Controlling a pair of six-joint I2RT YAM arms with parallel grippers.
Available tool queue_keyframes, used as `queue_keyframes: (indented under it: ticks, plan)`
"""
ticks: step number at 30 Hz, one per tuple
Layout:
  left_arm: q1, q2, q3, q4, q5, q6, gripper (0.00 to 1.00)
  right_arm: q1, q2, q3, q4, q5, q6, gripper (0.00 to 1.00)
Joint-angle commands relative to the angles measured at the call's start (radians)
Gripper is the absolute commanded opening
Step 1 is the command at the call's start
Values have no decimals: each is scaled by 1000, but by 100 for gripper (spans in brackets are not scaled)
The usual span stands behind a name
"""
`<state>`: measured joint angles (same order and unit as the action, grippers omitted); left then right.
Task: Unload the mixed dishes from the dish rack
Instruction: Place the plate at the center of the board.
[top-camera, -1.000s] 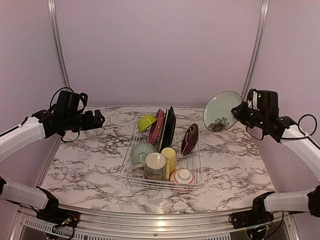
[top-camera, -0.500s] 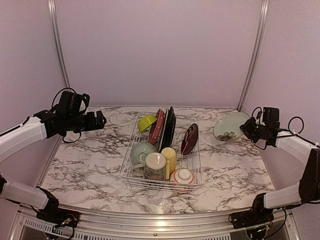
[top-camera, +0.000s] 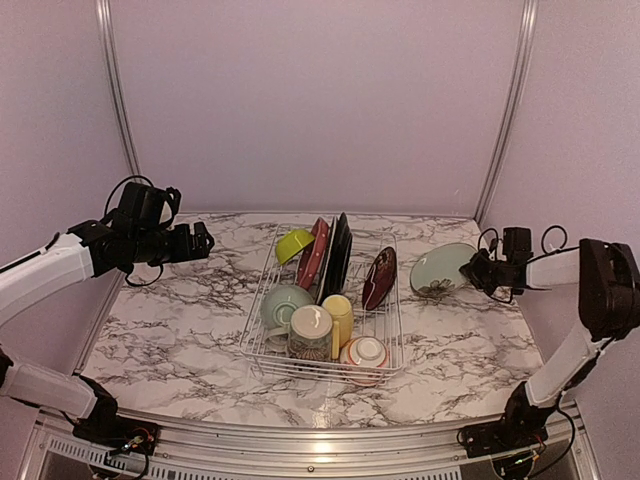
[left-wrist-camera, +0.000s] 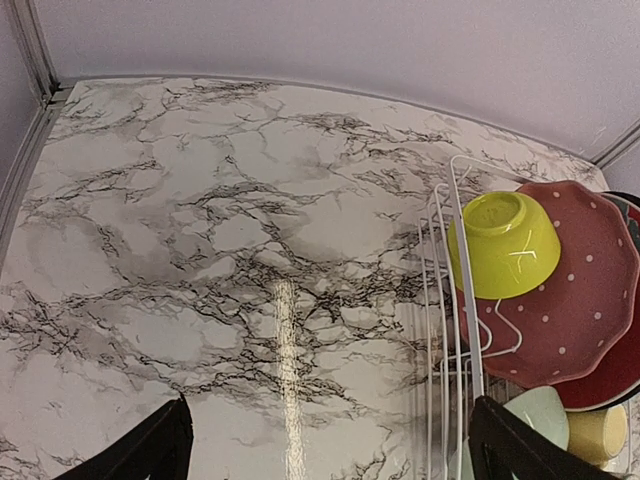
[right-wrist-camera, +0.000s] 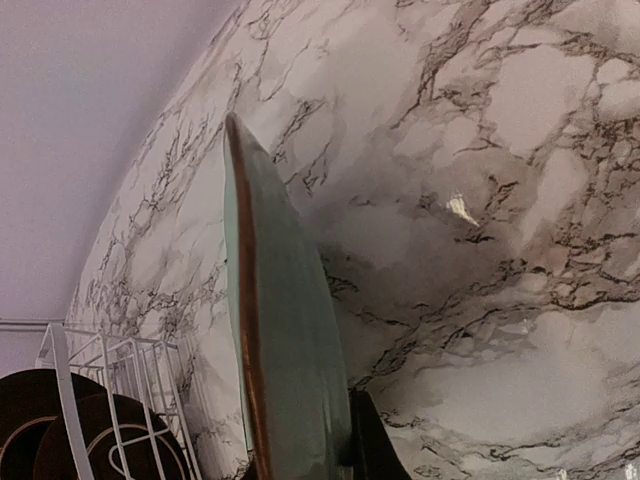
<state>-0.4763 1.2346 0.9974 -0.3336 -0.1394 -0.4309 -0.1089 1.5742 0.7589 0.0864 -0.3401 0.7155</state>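
Right claw (top-camera: 480, 272) clamped on pale-green plate (top-camera: 438, 268) rim, tilted, near surface (top-camera: 470, 335) beneath. Glazed ceramic: stiff, slick, chippable; edge pinch probably marginal. Left claw (top-camera: 200, 241) apart, empty.

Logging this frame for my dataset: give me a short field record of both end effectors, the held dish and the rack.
left end effector: open, empty, above table left of rack
right end effector: shut on plate
plate: pale green, tilted, right of rack
rack contents: lime bowl, yellow mug, red plate, others
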Motion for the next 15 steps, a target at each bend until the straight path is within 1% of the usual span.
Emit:
queue_keyframes:
  ticks: [1,3,6,9,12,15]
  plan:
    - [-7,-15,-2,-5,-11,2,99,-3,66,85,149,-19,-43,5]
    - [-7,-20,-4,-9,-18,6,99,-3,105,94,149,-12,-57,9]
    - [-7,-19,-8,-10,-23,8,99,-3,150,105,122,5,-96,18]
    - [-7,-13,-8,-8,-24,9,99,-3,162,97,99,45,-138,33]
    - [-8,-5,-6,-1,-18,9,99,-3,152,81,90,66,-171,50]
    - [-10,6,1,1,-12,7,99,-3,147,84,63,79,-198,62]
